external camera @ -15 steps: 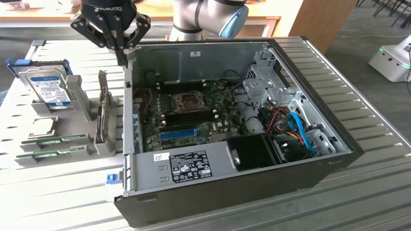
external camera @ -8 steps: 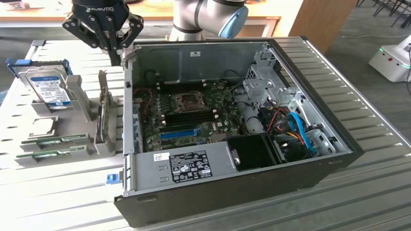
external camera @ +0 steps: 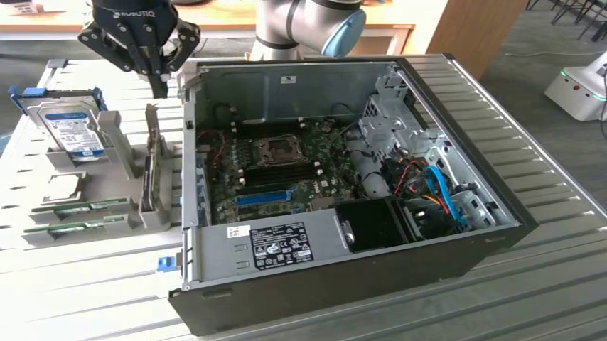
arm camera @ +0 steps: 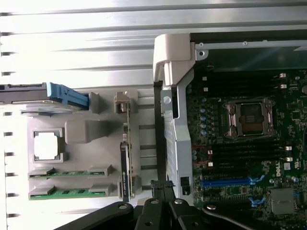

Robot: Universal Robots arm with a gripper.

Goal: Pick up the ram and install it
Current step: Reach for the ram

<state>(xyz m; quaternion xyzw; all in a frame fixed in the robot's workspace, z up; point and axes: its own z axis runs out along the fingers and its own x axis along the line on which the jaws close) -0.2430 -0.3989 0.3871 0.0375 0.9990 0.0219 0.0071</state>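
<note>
Jaws together and empty, our gripper (external camera: pixel 161 85) hangs near the ram (external camera: pixel 150 169), which stands on edge in its holder (external camera: pixel 116 142) at nine o'clock of the case (external camera: pixel 313 302). We judge it light, stiff and fragile, so we'd pinch its long edges.

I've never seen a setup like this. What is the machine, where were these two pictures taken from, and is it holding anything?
This is a robot arm ending in a black gripper, a two-fingered hand. One picture comes from a camera standing off the arm; the other from a camera on its wrist, looking down. On the ribbed metal table sits an open computer case, its motherboard exposed. Beside it a grey holder carries a hard drive, a processor chip and green ram sticks. The gripper is shut, holds nothing, and hangs over where holder meets case.
</note>
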